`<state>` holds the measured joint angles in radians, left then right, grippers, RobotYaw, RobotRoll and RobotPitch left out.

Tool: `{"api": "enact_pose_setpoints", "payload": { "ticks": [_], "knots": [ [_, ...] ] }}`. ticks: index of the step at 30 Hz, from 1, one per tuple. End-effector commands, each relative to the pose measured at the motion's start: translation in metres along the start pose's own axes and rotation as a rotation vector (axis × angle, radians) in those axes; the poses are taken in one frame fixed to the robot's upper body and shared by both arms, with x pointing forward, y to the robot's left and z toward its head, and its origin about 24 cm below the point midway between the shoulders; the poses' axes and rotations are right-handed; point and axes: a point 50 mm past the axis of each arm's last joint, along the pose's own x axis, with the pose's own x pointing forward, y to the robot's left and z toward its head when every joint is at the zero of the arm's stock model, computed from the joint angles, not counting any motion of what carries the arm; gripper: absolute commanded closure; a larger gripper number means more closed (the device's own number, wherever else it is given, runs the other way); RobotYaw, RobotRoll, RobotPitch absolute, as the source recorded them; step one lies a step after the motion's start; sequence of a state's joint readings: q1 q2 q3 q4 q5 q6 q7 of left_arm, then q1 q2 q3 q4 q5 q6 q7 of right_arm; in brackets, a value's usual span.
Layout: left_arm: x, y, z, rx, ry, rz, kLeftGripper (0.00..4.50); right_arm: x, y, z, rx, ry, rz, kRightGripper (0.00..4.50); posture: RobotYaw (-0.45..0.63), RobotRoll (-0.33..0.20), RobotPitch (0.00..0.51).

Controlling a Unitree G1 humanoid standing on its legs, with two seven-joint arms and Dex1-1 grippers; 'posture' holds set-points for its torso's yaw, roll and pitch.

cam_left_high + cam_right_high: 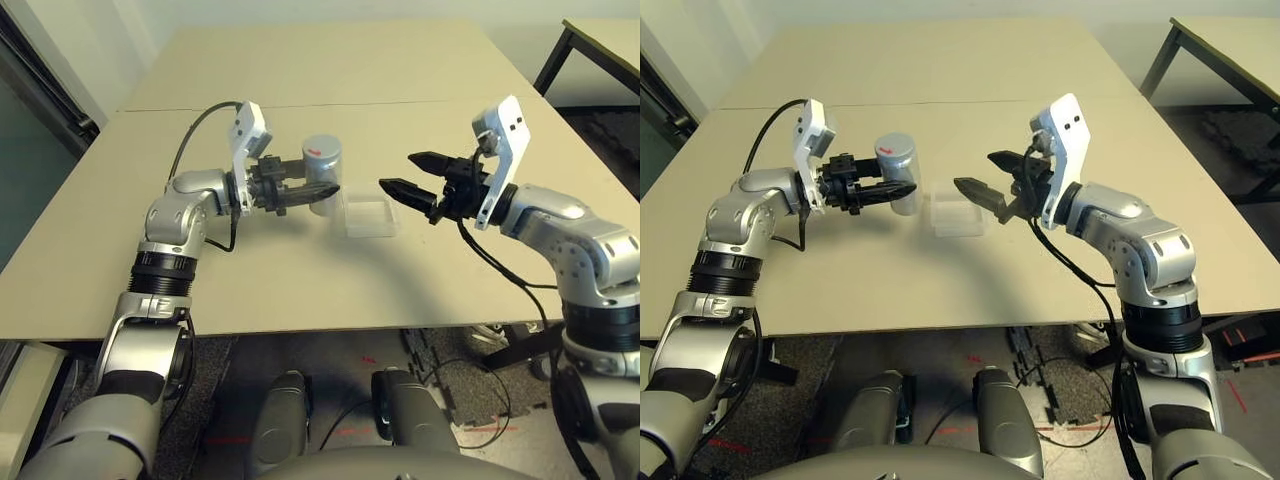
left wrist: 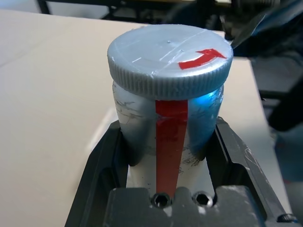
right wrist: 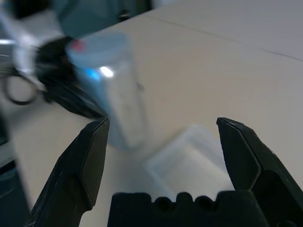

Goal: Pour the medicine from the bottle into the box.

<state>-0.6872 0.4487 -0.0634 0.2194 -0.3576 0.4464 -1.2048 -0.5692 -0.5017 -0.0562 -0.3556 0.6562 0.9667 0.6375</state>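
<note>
Left hand [image 1: 305,192]: clenched on the bottle [image 1: 322,178], gripping low on the body; the bottle stands upright, lifted clear of the counter [image 1: 300,280]; the fingers [image 2: 106,156] clamp both sides of the label
Cap [image 2: 169,59]: on the bottle, grey with a red arrow mark; judged the step in hand is getting it off, so the left grip should hold firm and keep the bottle level while the other hand works
Medicine: cannot be seen; presumably inside the capped bottle
Box [image 1: 368,217]: clear tray flat on the counter, just right of the bottle, between the two hands; nothing visible in it
Right hand [image 1: 407,174]: released, jaws spread wide, grasping nothing; near the bottle but apart from it; it should close squarely round the cap rim, not the body; then twist without dragging the bottle sideways over the box
</note>
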Motion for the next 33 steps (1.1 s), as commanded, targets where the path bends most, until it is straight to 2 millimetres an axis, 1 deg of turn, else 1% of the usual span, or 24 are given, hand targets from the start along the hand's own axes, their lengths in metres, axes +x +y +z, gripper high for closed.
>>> {"api": "enact_pose_setpoints", "payload": {
  "ticks": [1,5,12,18,26,29,30,33],
  "knots": [
    [0.001,-0.006,-0.006,0.04,0.04,-0.059,2.04,0.002,0.015,0.006,-0.009,0.04,0.102,0.0,-0.05,0.0,0.076],
    [0.005,-0.008,-0.006,0.076,0.029,-0.096,2.04,0.006,0.022,0.012,-0.03,0.049,0.159,0.0,-0.05,0.0,0.072],
    [0.011,-0.008,-0.004,0.149,0.012,-0.141,2.04,0.014,0.022,0.016,-0.066,0.048,0.186,0.0,-0.06,0.0,0.067],
    [0.013,-0.008,-0.007,0.118,0.006,-0.144,2.04,0.021,0.021,0.015,-0.108,0.042,0.182,0.0,-0.06,0.0,0.068],
    [0.021,-0.012,-0.011,0.053,-0.013,-0.147,2.04,0.029,0.021,0.015,-0.14,0.032,0.183,0.0,-0.07,0.0,0.083],
    [0.026,-0.013,-0.011,0.024,-0.02,-0.148,2.04,0.031,0.022,0.014,-0.148,0.031,0.182,0.54,-0.07,0.0,0.087],
    [0.027,-0.013,-0.011,0.019,-0.021,-0.15,2.04,0.031,0.023,0.013,-0.15,0.032,0.183,0.84,-0.07,0.0,0.088],
    [0.03,-0.015,-0.011,0.016,-0.019,-0.161,2.04,0.032,0.023,0.012,-0.151,0.034,0.187,1.95,-0.08,0.0,0.091]
  ]
}}
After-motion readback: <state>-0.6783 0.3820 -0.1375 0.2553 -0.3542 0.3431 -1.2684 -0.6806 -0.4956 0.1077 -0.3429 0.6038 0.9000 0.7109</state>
